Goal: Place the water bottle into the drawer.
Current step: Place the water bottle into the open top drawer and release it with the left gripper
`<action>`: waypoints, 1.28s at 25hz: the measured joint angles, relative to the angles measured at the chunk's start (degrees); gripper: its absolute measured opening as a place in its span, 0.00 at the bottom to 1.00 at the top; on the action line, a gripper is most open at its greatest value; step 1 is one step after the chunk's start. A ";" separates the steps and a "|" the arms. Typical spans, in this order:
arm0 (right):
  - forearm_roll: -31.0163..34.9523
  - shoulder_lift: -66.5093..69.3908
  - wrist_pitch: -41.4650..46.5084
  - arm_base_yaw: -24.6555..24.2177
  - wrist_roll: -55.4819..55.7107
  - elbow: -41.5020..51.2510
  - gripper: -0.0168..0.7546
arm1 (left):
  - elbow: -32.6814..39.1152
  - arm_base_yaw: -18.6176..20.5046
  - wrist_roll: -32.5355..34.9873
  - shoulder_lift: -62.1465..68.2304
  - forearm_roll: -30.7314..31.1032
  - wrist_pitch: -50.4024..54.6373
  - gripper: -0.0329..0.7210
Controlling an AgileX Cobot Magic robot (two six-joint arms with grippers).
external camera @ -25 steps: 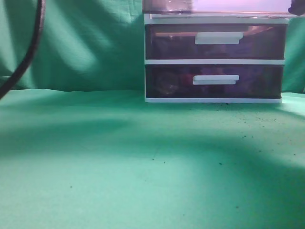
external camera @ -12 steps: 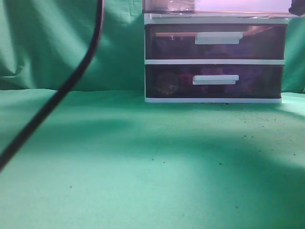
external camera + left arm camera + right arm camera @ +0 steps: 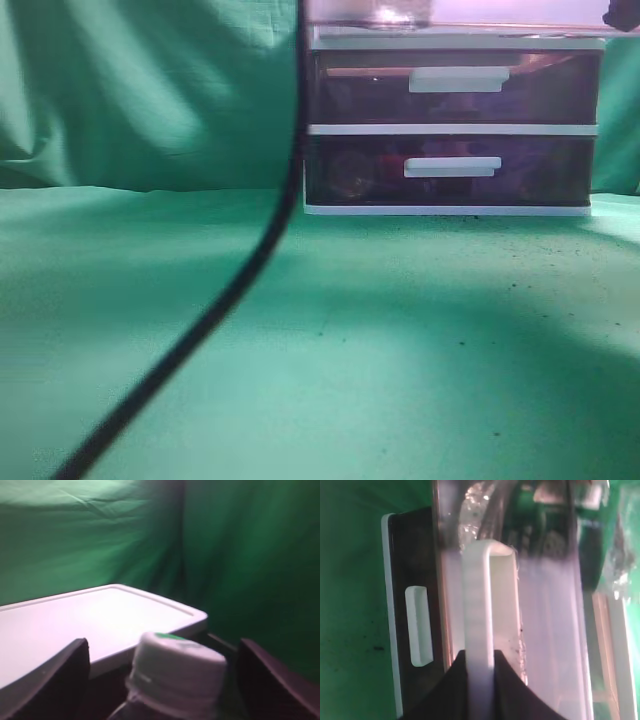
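Note:
The water bottle's white cap with a green top (image 3: 177,667) sits between my left gripper's two dark fingers (image 3: 165,680), which are open around the bottle; its body is below the frame. The white top of the unit (image 3: 75,620) lies just behind it. In the exterior view a clear shiny bit (image 3: 395,15) shows at the top edge, by the drawer (image 3: 500,12), which is pulled out. My right gripper (image 3: 481,655) is shut on the drawer's white handle (image 3: 487,605).
The two lower drawers (image 3: 455,88) (image 3: 450,168) are closed; one of their handles shows in the right wrist view (image 3: 417,625). A black cable (image 3: 250,270) hangs slantwise in front of the unit's left edge. Green cloth covers the table (image 3: 400,380) and the backdrop.
The black cable has swung from the far left to the unit's left edge. The shiny bit at the top edge has shifted a little right. The drawers have not moved.

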 joint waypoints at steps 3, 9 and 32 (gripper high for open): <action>-0.25 0.00 0.00 0.00 0.81 0.00 0.14 | -1.50 -0.09 -18.84 2.86 19.44 -4.87 0.78; -0.51 -0.04 0.52 0.00 1.88 0.00 0.14 | -5.18 0.16 -27.01 4.90 34.61 -10.68 0.78; 1.59 4.85 4.53 0.52 -5.50 -9.28 0.14 | -5.31 1.93 -23.30 -25.37 34.55 73.43 0.04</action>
